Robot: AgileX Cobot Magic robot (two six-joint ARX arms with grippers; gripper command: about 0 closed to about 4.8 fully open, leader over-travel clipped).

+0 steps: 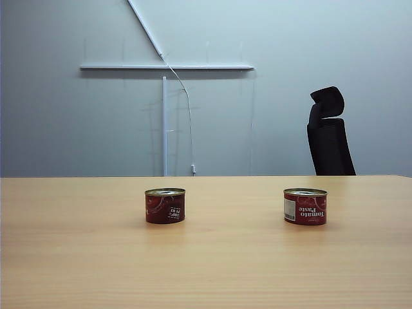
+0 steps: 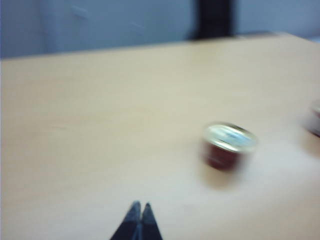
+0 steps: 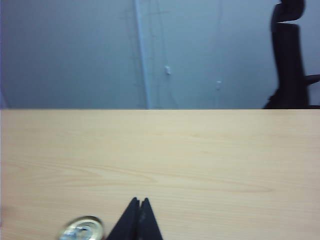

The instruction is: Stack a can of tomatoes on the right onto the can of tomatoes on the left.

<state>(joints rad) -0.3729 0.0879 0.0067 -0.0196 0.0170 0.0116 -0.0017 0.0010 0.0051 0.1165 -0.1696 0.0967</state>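
- Cans of tomato paste, two of them, stand upright and well apart on a bare wooden bench (image 1: 77, 257) in the exterior view, neither stacked on the other.
- The left can (image 1: 165, 205) sits near the bench's middle, its label upside down; the right can (image 1: 305, 206) stands level with it, to the right, label also upside down, with a white panel facing the camera.
- Neither arm shows in the exterior view.
- The left tool (image 2: 139, 206) appears only in its own wrist view, its two dark fingertips pressed together with nothing between them, hovering over open bench short of the left can (image 2: 229, 146).
- That view is blurred; the left can's shiny lid faces up, and a sliver of the right can (image 2: 315, 120) shows at the frame's edge beyond it.
- The right tool (image 3: 139, 202) likewise has its tips together and empty in the right wrist view, with a can's silver lid (image 3: 82, 229) just beside it at the frame's edge; which can it is cannot be told from that view alone.
- Behind the bench, relative to the right can, a black office chair (image 1: 329, 135) stands at the far edge, against a grey wall (image 1: 64, 116) carrying white cable conduit (image 1: 166, 66).
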